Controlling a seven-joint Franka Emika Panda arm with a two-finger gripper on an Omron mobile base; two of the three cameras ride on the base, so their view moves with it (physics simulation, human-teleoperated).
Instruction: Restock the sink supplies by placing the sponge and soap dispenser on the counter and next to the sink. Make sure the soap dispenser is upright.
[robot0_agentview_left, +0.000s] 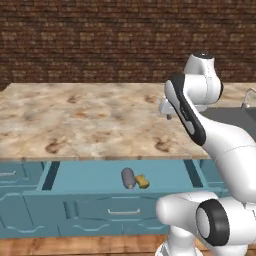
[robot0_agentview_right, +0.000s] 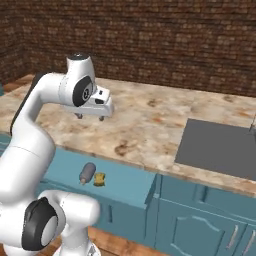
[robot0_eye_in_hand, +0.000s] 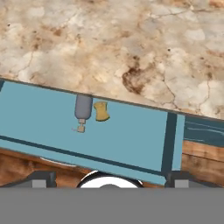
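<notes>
The grey-blue soap dispenser (robot0_agentview_left: 128, 177) (robot0_agentview_right: 88, 172) (robot0_eye_in_hand: 83, 107) lies on its side in an open teal drawer (robot0_agentview_left: 85, 175) (robot0_agentview_right: 127, 182) (robot0_eye_in_hand: 131, 135) below the counter edge. The tan-yellow sponge (robot0_agentview_left: 142, 181) (robot0_agentview_right: 99, 179) (robot0_eye_in_hand: 101, 111) lies right beside it. My gripper (robot0_agentview_right: 90, 117) (robot0_agentview_left: 168, 116) hangs open and empty above the marbled counter (robot0_agentview_left: 90, 120) (robot0_agentview_right: 145, 125) (robot0_eye_in_hand: 131, 43), near its front edge and higher than the drawer. The dark grey sink (robot0_agentview_left: 235, 117) (robot0_agentview_right: 220, 145) is set into the counter to the right.
A brick wall (robot0_agentview_left: 100, 40) runs behind the counter. Part of a faucet (robot0_agentview_left: 248, 97) shows at the sink's far side. Closed teal cabinet doors (robot0_agentview_right: 200, 225) stand under the sink. A wooden floor (robot0_eye_in_hand: 201, 153) lies below the drawer.
</notes>
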